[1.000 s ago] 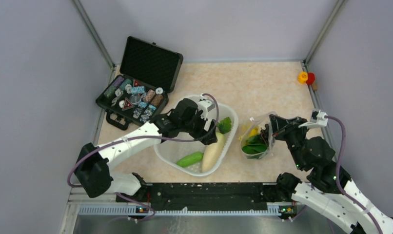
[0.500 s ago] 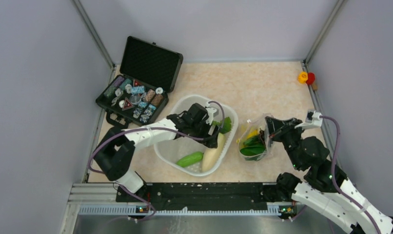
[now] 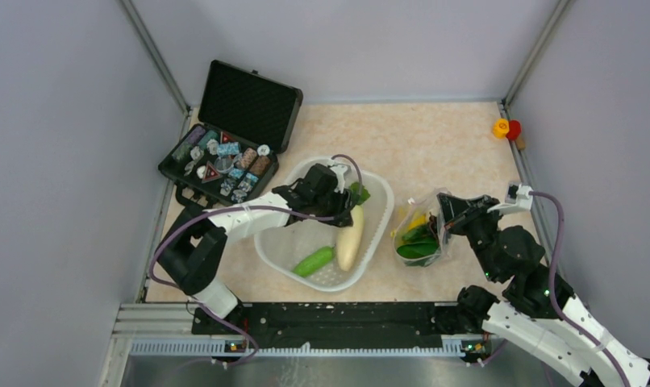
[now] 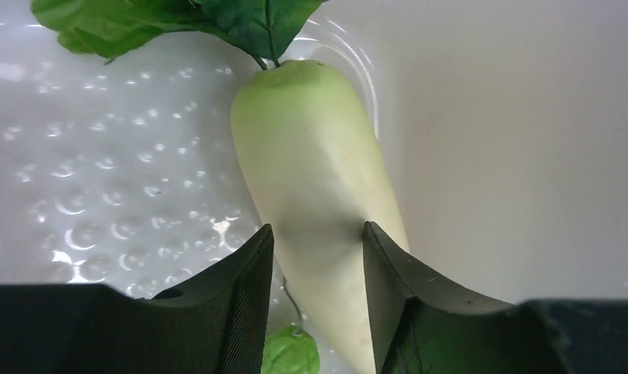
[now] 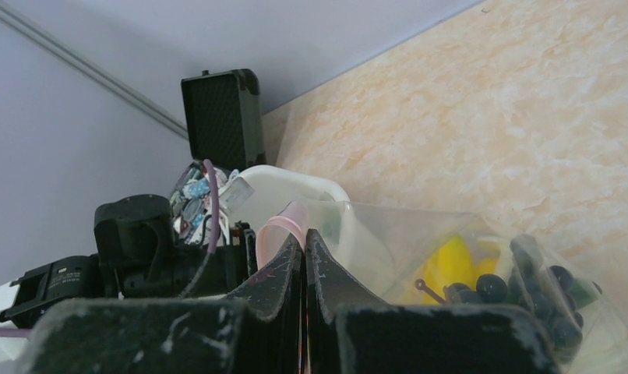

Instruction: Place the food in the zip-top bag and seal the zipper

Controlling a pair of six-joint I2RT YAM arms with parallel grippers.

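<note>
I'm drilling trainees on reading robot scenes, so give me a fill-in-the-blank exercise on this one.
The left gripper straddles a long white ___ in the translucent white plastic tub. A green ___ lies beside it. The right gripper pinches the mouth of the clear zip-top ___, which holds a yellow pepper and dark grapes.
Missing: radish; cucumber; bag.

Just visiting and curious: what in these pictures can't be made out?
The radish tip: left wrist view, cut by the bottom edge.
Whether the left gripper touches the radish: left wrist view, fingers cover its sides.
The trinkets in the black case: top view, too small.
The zipper slider: right wrist view, unseen; the right gripper hides part of the strip.
</note>
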